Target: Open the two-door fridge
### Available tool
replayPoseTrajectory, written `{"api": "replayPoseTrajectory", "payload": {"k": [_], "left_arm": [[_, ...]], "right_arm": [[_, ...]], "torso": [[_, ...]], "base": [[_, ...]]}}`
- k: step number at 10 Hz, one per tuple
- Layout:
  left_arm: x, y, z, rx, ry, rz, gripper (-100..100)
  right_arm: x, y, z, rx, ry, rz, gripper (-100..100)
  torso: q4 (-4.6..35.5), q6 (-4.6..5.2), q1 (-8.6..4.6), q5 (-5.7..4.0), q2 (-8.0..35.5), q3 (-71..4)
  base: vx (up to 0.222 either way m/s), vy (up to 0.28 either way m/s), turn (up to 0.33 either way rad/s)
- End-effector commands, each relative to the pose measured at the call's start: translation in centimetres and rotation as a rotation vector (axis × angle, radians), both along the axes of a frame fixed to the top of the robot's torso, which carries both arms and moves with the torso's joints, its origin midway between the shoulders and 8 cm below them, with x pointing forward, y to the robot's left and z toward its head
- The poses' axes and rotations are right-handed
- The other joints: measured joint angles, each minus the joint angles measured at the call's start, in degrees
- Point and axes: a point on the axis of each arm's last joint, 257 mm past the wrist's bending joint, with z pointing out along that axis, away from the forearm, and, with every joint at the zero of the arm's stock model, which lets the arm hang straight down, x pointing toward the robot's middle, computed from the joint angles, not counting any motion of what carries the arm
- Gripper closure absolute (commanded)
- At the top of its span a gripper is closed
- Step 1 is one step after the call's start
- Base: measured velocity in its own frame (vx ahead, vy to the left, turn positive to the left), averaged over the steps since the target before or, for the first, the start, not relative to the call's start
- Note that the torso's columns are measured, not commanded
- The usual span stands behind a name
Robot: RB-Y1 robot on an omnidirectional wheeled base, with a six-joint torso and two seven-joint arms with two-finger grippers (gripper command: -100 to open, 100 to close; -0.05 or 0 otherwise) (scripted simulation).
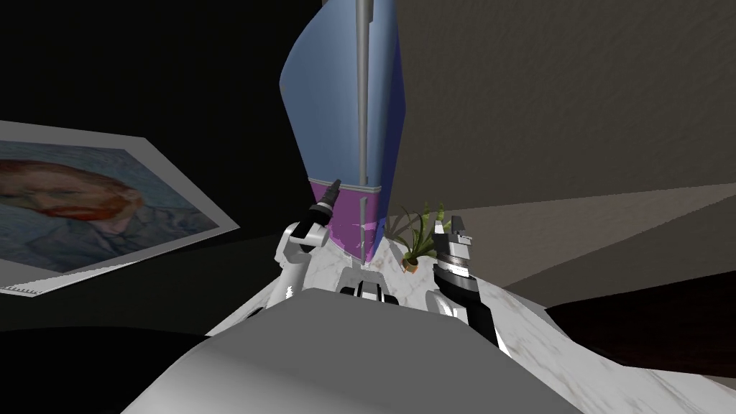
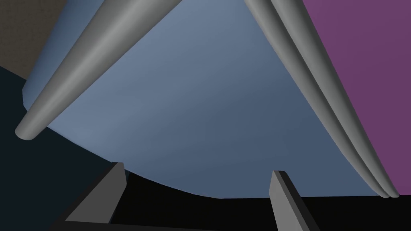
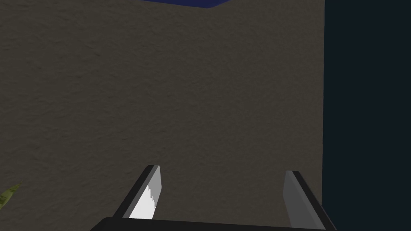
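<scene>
- Fridge [image 1: 338, 93] is standing straight ahead of me, tall and narrow in the head view. Its doors are looking closed as far as I can tell, with the handles running down the middle.
- Blue door [image 2: 192, 120] is showing smooth, curved and matte. Purple panel [image 2: 361, 60] is sitting under the blue in the head view, with the same plain finish.
- Grey handle bar [image 2: 96, 60] is reading as long, round and smooth, metal-looking. Paired grey bars [image 2: 321, 104], thinner, are running close together along the blue/purple edge.
- Left tool [image 2: 192, 200] is pointing at the fridge near where blue meets purple. Its blades are spread and gripping nothing, with blue panel between them and no bar.
- Step, I'm judging: reaching for a handle. The grasp is not yet made and the door is not yet open.
- Next I'm needing to slide the left tool sideways until one bar is lying between the blades. Then I'm squeezing across it and pulling out along the door's swing, not straight back.
- The bar is looking slick and round, so I'm expecting slip along it as the risk.
- Right tool [image 3: 222, 196] is hanging off to the fridge's right, blades spread, empty.
- Potted plant [image 1: 417, 241], with thin green leaves and a small brown pot, is sitting on the white marbled floor [image 1: 575, 345] between the fridge foot and the right tool.
- Portrait picture [image 1: 72, 208] is lying far left, well apart.
</scene>
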Motion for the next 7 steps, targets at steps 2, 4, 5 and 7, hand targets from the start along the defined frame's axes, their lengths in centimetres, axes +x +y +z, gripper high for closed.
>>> {"api": "replayPoseTrajectory", "payload": {"k": [2,4,5,7], "left_arm": [[1.1,0.6,0.9,0.010,0.034,0.049,-100],[1.7,0.9,1.1,0.011,0.060,0.072,-100],[2.0,1.1,0.4,0.007,0.087,0.079,-100],[2.5,1.4,0.6,0.005,0.112,0.101,-100]], "right_arm": [[0.0,0.0,0.0,0.000,0.000,0.000,0],[0.0,0.0,0.0,0.000,0.000,0.000,0],[0.0,0.0,0.0,0.000,0.000,0.000,0],[0.0,0.0,0.0,0.000,0.000,0.000,0]], "torso": [[0.0,0.00,-0.05,-0.02,0.0,0.0],[0.0,0.00,0.06,0.02,0.0,0.0],[0.0,0.00,-0.07,-0.01,0.0,0.0],[0.0,0.00,-0.11,-0.03,0.0,0.0]], "base": [[0.026,-0.084,0.045],[0.032,-0.076,0.045],[0.024,-0.082,0.034],[0.019,-0.093,0.045]]}}
